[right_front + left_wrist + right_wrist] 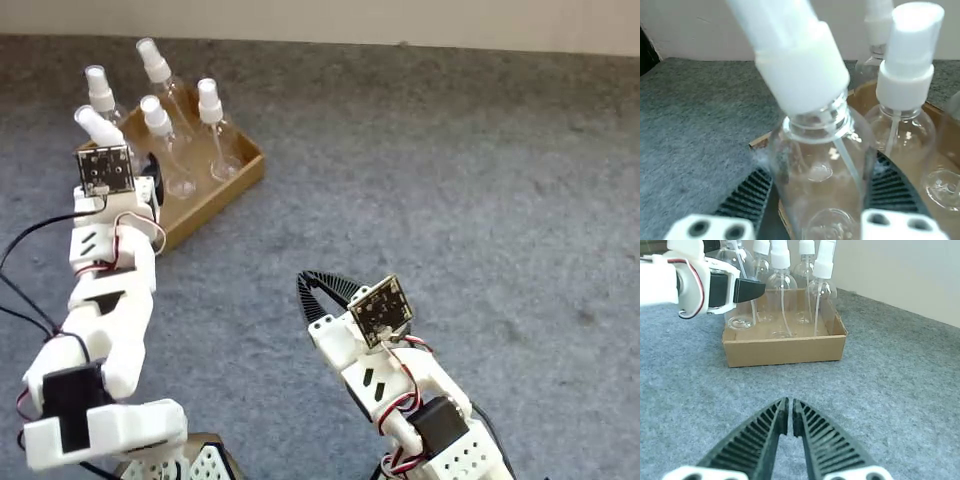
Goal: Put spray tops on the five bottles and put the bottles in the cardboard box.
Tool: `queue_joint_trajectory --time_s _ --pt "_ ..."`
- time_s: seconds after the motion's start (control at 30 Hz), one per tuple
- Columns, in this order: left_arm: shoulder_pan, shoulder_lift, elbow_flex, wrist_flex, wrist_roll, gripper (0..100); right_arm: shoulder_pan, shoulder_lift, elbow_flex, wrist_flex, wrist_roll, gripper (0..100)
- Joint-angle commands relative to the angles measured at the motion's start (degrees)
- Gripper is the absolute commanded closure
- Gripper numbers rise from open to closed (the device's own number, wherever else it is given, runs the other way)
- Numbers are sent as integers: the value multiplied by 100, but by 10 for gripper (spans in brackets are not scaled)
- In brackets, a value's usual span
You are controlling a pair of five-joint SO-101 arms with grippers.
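Left gripper [817, 200] clamps one tilted clear bottle [815, 165] with white spray top [795, 65] at the brown cardboard box's [215, 200] left side; four more capped bottles [212, 135] stand inside. Right gripper [788, 422] is closed, empty.

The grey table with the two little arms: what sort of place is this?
Probably a small robot practice bench, not a factory: two white desktop arms, a grey felt-like table top, and a cardboard box of clear spray bottles set out for them.
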Motion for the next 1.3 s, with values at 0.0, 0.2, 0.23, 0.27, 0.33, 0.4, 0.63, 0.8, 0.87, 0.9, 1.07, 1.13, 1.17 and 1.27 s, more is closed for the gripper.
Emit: queue_joint_trajectory --time_s 0.0,0.2,0.23,0.27,0.33,0.4,0.63,0.8,0.87,0.9,1.07,1.13,1.17,1.27 --pt "-40 180 -347 -563 -44 923 57 -40 567 13 79 980" --pt "-31 945 -347 -1486 -35 923 57 -40 567 13 79 980" --pt "-31 1051 -347 -1556 -35 923 57 -40 567 13 79 980" --pt "-31 1147 -338 -1626 -35 923 57 -40 567 13 79 980" --pt "-40 1314 -338 -1741 -35 923 57 -40 567 13 79 980" --pt "-40 1411 -338 -1811 -35 923 57 -40 567 13 79 980" --pt "-48 1446 -127 -1802 571 921 57 -40 567 13 79 980" --pt "-40 1499 -110 -1802 571 919 57 -40 567 13 79 980" --pt "-57 1499 -101 -1802 571 919 57 -40 567 13 79 980" --pt "-57 1499 -101 -1802 571 919 57 -40 567 13 79 980" --pt "-57 1499 -101 -1802 571 919 57 -40 567 13 79 980" --pt "-57 1499 -101 -1793 571 919 57 -40 567 13 79 980" --pt "-57 1499 -101 -1793 571 919 57 -40 567 13 79 980" --pt "-57 1499 -101 -1793 563 918 66 -40 567 13 79 980"
